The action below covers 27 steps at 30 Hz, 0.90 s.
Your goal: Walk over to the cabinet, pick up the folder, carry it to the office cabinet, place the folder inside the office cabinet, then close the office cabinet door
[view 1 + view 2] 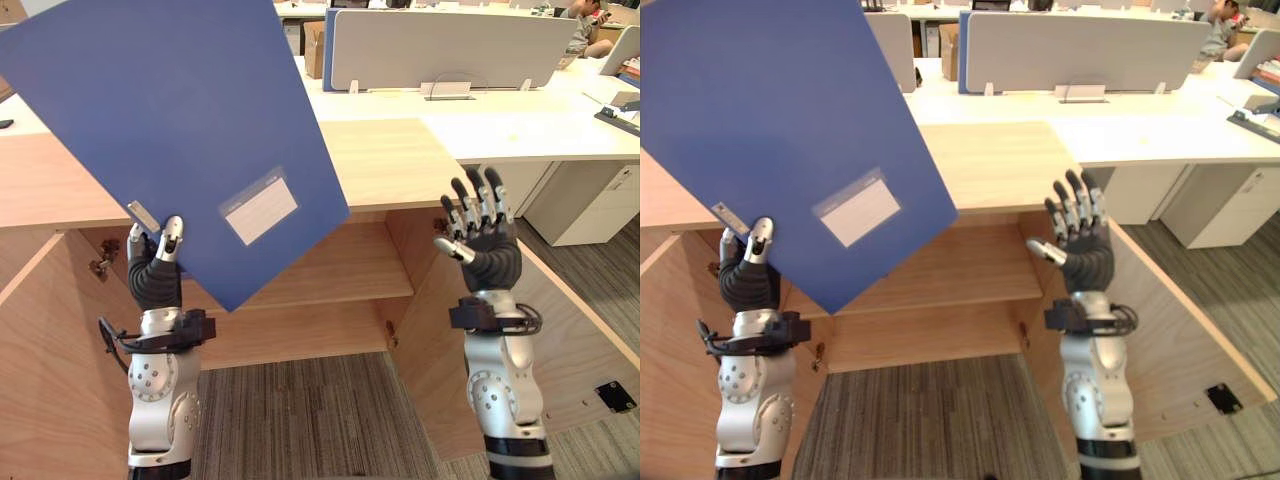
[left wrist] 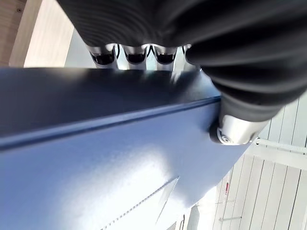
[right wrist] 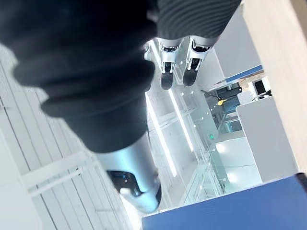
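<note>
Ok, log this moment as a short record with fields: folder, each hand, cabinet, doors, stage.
folder: flat blue folder with a white label, tilted, held up in front of the cabinet
left hand: thumb and fingers pinch the folder's left edge
right hand: raised, fingers straight, holding nothing
cabinet: light wooden office cabinet, one shelf inside
doors: left door and right door both swung open
stage: folder not yet inside, doors not yet closed
</note>
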Motion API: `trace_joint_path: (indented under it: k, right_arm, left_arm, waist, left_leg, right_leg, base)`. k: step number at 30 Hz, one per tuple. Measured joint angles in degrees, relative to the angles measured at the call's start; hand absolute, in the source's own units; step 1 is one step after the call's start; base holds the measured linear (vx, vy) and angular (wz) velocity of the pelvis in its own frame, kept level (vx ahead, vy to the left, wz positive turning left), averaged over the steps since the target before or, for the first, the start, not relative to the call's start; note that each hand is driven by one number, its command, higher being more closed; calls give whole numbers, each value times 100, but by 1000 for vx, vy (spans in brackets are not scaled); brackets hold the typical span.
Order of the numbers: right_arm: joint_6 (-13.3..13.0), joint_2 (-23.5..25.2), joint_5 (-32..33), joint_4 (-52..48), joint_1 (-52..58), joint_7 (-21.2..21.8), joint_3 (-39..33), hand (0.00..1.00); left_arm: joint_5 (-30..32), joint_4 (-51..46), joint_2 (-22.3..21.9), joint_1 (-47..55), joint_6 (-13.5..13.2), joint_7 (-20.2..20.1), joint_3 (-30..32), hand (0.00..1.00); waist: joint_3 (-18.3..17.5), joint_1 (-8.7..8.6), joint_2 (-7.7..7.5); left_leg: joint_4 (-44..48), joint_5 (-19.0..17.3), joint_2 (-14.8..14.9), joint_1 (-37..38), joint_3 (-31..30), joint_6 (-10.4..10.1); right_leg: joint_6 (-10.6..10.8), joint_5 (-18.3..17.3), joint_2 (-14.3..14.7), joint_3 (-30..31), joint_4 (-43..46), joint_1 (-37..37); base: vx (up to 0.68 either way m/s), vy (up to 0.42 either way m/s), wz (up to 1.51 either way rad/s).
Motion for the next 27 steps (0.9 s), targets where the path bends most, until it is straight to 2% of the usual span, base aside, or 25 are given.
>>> trace_joint_path:
  k: [4,7,12,16,20,27]
  right_arm:
    - [20,-505,-72,235,-779,-93,54,0]
    - [91,-878,346,669,-1302,-100,351,0]
    - [367,-1837,1881,1465,-2310,59,1662,0]
    - [489,-2429,2644,1766,-3059,157,2361,0]
    - [496,-2756,2645,1905,-3406,147,2526,0]
    - [498,-2819,2610,2236,-3637,28,2790,0]
  left_arm:
    - [427,1,25,-56,-14,30,-100,100]
    - [552,1,72,-67,-15,41,-324,100]
    - [643,8,407,-97,-14,26,-796,100]
    - [466,11,754,-110,-14,-33,-1049,100]
    - [193,11,949,-111,-16,-29,-1153,100]
    - [7,9,1190,-123,-18,-44,-1459,100]
  waist:
    - [-3,11,-1]
    - [-4,21,-2]
    - [-4,24,-3]
    - [-5,42,-4]
    - [-8,83,-6]
    - [-20,101,-6]
  left_leg:
    - [-1,3,-4,17,-10,2]
    - [-14,7,-6,40,-21,6]
    - [-43,47,-9,26,-93,3]
    - [-55,81,-8,7,-147,2]
    - [-62,94,-10,8,-151,2]
    - [-203,187,-8,68,-153,-17]
  right_leg:
    - [2,2,-5,-8,1,22]
    - [2,2,-7,-17,1,48]
    - [2,2,-11,-82,2,49]
    - [2,2,-11,-133,2,48]
    - [2,3,-12,-140,6,50]
    - [1,3,-2,-142,6,47]
  base:
    - [0,0,1]
    - [0,0,1]
    - [-1,-1,5]
    - [-28,-18,9]
    - [-24,-9,1]
    - [-34,-13,0]
